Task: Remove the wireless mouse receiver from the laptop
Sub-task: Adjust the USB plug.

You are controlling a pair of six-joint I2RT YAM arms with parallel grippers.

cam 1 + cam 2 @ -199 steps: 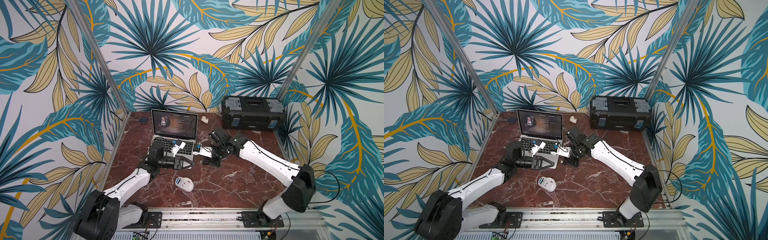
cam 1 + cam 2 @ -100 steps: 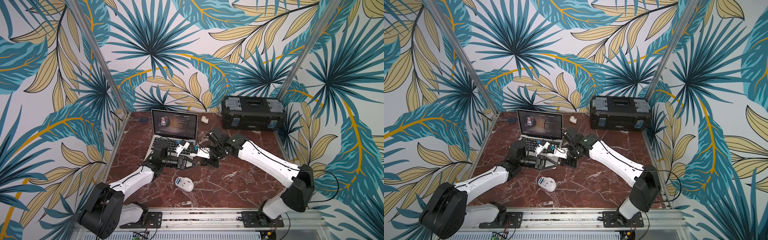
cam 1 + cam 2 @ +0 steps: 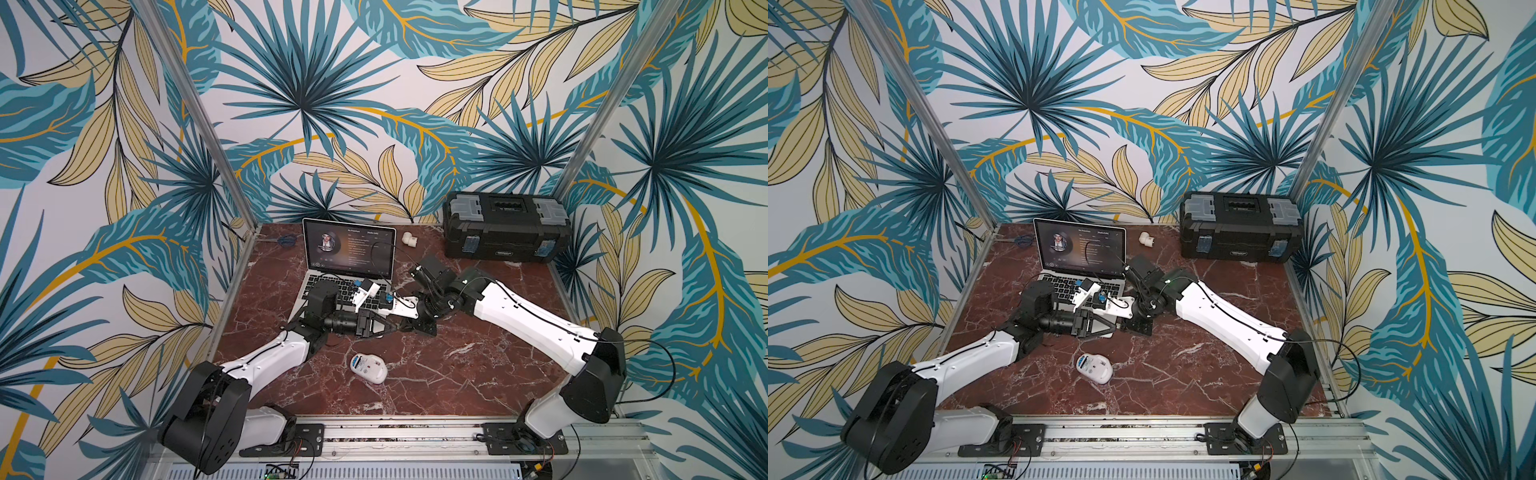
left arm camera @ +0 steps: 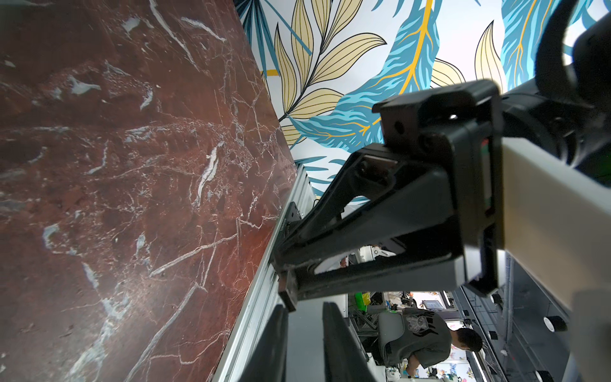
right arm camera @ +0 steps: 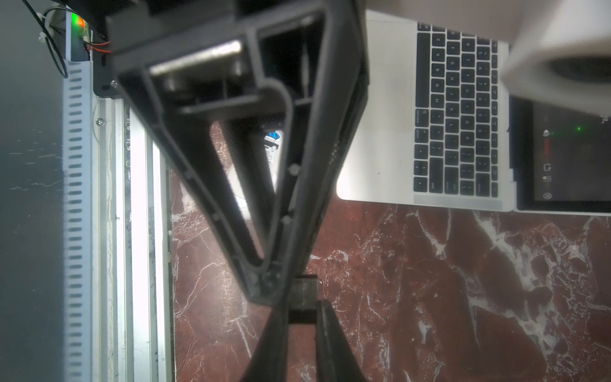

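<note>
The left claw (image 4: 304,311) has slid in, black fingers narrowed to an empty slit, its tip meeting the right claw (image 5: 302,312), which is clenched on a small black block (image 5: 302,291) (receiver? unclear) over the veined red-marble table (image 3: 457,365), beside the open silver laptop (image 3: 349,249).

Only the laptop (image 5: 380,132) keys read: C, V, B, N, M, "command".
</note>
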